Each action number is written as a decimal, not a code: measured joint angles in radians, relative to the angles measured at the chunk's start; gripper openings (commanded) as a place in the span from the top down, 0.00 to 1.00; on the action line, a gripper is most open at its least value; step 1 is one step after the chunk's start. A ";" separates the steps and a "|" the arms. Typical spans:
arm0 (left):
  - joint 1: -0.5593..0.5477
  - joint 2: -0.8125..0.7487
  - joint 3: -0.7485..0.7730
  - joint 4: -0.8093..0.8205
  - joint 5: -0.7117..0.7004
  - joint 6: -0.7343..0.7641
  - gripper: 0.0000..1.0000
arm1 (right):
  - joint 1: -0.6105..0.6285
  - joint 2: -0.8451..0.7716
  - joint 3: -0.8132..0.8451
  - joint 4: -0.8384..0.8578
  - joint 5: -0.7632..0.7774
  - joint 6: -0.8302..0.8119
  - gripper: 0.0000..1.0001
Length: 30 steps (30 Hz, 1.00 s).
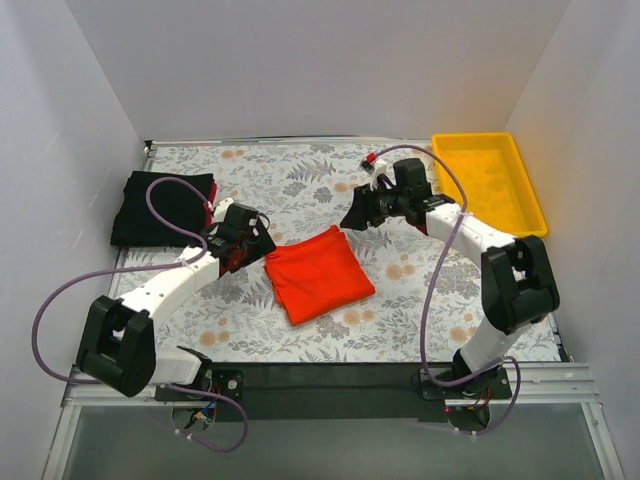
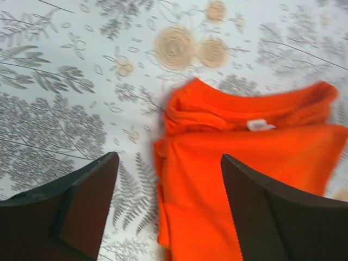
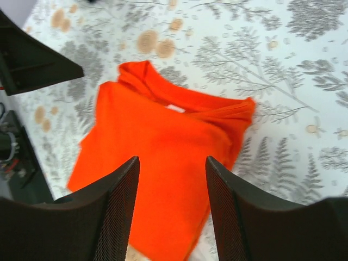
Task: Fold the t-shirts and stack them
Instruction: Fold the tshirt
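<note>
From above, the folded orange shirt (image 1: 318, 272) lay between the left gripper (image 1: 262, 242) and right gripper (image 1: 352, 214), with the black stack (image 1: 160, 207) behind the left one. Each wrist view showed jaws parted and empty, the shirt just ahead of them. The cloth looked light, soft and floppy, so it was probably best pinched through all layers at a folded edge.

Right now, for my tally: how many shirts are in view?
3: orange shirt folded mid-table; black shirt folded at the far left, with a red one's edge showing under it. Others may hide under the black one.
</note>
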 measured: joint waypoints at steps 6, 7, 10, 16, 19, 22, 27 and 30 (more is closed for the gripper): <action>-0.054 -0.046 0.004 0.013 0.094 -0.045 0.63 | 0.063 -0.130 -0.146 0.023 -0.071 0.098 0.52; -0.060 -0.031 0.001 0.026 0.108 -0.054 0.67 | 0.078 -0.129 -0.173 0.027 -0.090 0.108 0.52; -0.057 0.037 -0.017 0.076 0.120 -0.071 0.80 | 0.115 -0.121 -0.290 0.065 -0.144 0.131 0.53; 0.008 0.232 -0.018 0.150 0.166 -0.102 0.86 | 0.112 -0.038 -0.461 0.136 -0.201 0.142 0.56; 0.031 0.288 0.024 0.181 0.185 -0.097 0.87 | 0.103 -0.004 -0.462 0.195 -0.251 0.145 0.57; 0.042 0.364 0.102 0.206 0.195 -0.074 0.86 | 0.104 0.009 -0.462 0.234 -0.265 0.157 0.56; 0.045 0.437 0.211 0.211 0.210 0.005 0.54 | 0.106 -0.020 -0.446 0.246 -0.216 0.203 0.54; 0.046 0.399 0.224 0.186 0.207 0.042 0.35 | 0.107 -0.071 -0.409 0.238 -0.177 0.238 0.52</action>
